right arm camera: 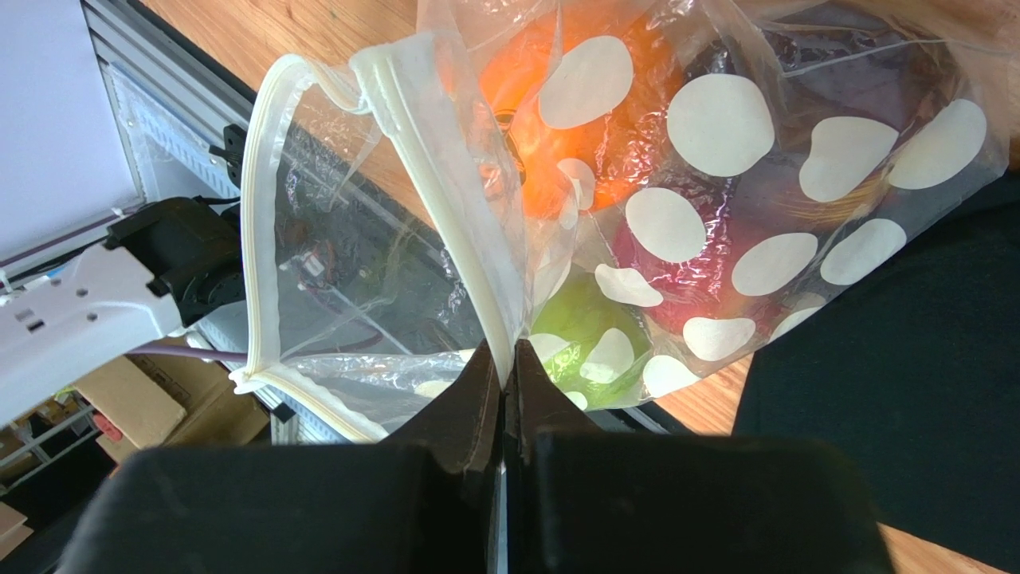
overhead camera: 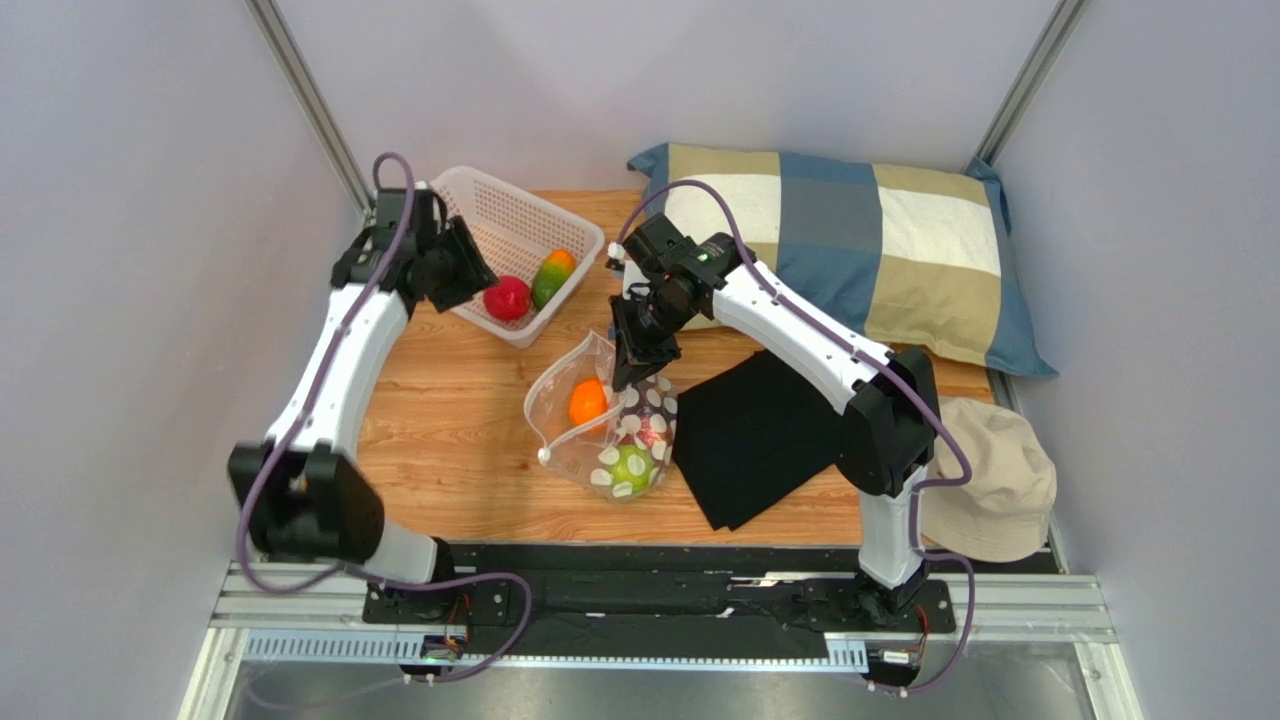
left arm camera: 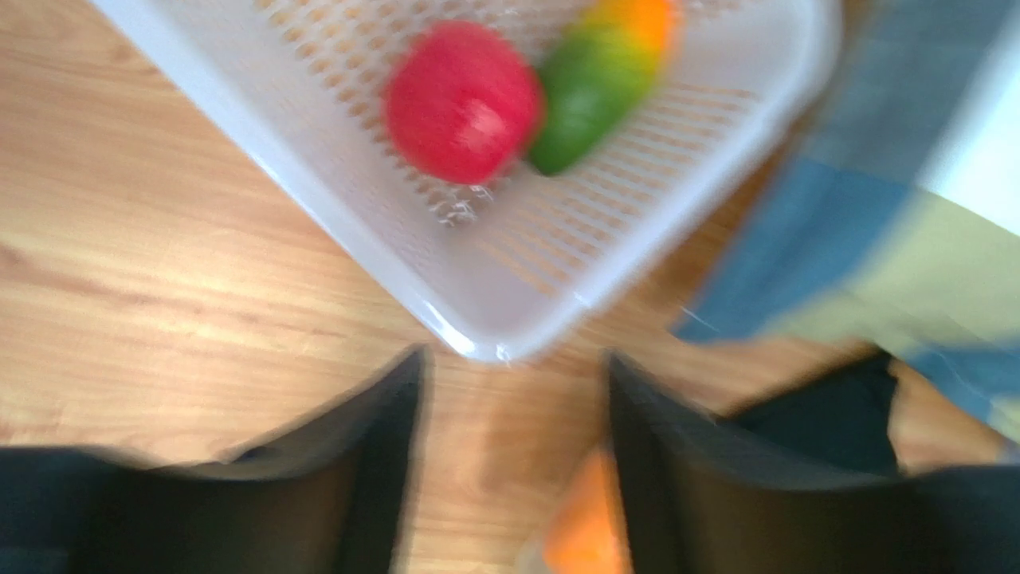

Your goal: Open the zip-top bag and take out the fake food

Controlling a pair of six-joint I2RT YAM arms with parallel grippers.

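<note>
The zip-top bag (overhead camera: 609,425) lies open-mouthed on the table, clear with white dots. It holds an orange fruit (overhead camera: 588,401), a green fruit (overhead camera: 630,470) and a dark red one (right arm camera: 706,269). My right gripper (overhead camera: 634,365) is shut on the bag's zip rim (right arm camera: 479,287) and holds it up. In the right wrist view the bag (right arm camera: 766,179) hangs from the jaws. My left gripper (overhead camera: 466,267) is open and empty over the near edge of the white basket (overhead camera: 469,203). A red fruit (overhead camera: 507,299) and an orange-green fruit (overhead camera: 553,278) lie in the basket (left arm camera: 515,323).
A black cloth (overhead camera: 759,435) lies right of the bag. A checked pillow (overhead camera: 857,240) is at the back right and a beige hat (overhead camera: 992,480) at the right edge. Grey walls close in on both sides.
</note>
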